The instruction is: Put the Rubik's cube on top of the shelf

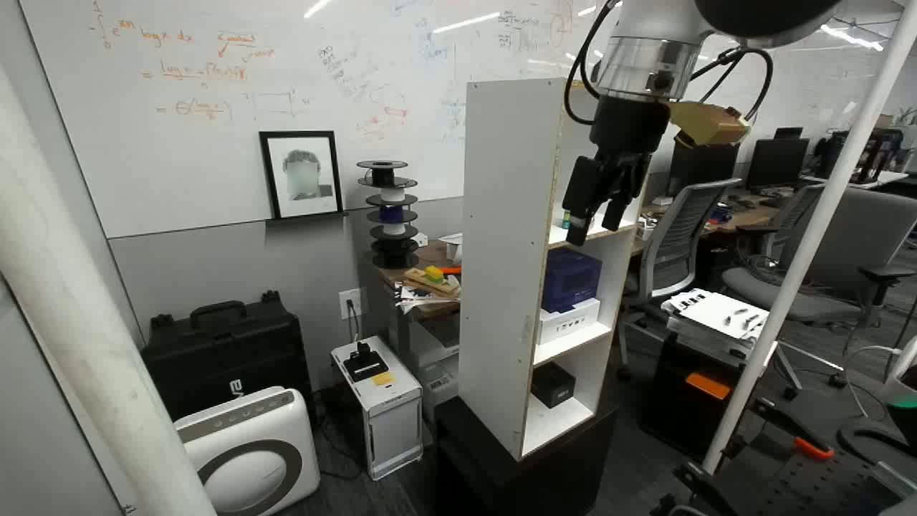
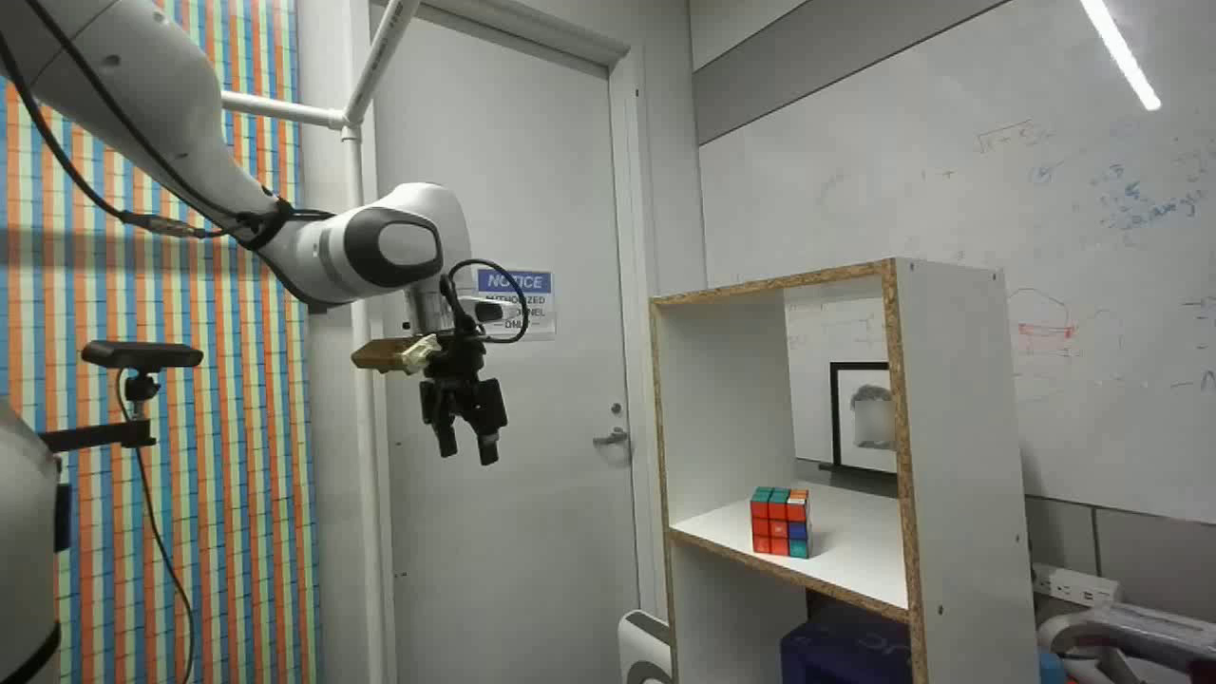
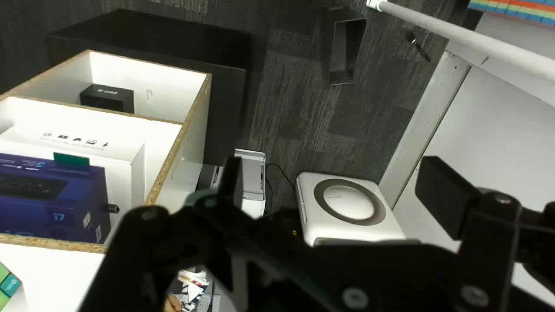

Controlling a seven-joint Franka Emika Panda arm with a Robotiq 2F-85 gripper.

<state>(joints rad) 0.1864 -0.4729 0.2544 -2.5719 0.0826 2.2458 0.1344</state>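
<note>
My gripper (image 2: 467, 448) hangs with its jaws apart. An exterior view shows me the Rubik's cube (image 2: 779, 522) in the top compartment of the shelf (image 2: 964, 427); my wrist view crops the cube to a corner.

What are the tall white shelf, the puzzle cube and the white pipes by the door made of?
Shelf: seemingly chipboard with a smooth white coating; speckled brown shows along its front edges.
Cube: probably smooth hard plastic, judging by its flat, crisp-edged coloured squares.
Pipes: perhaps plastic, smooth and white; a moulded-looking joint links them.
</note>
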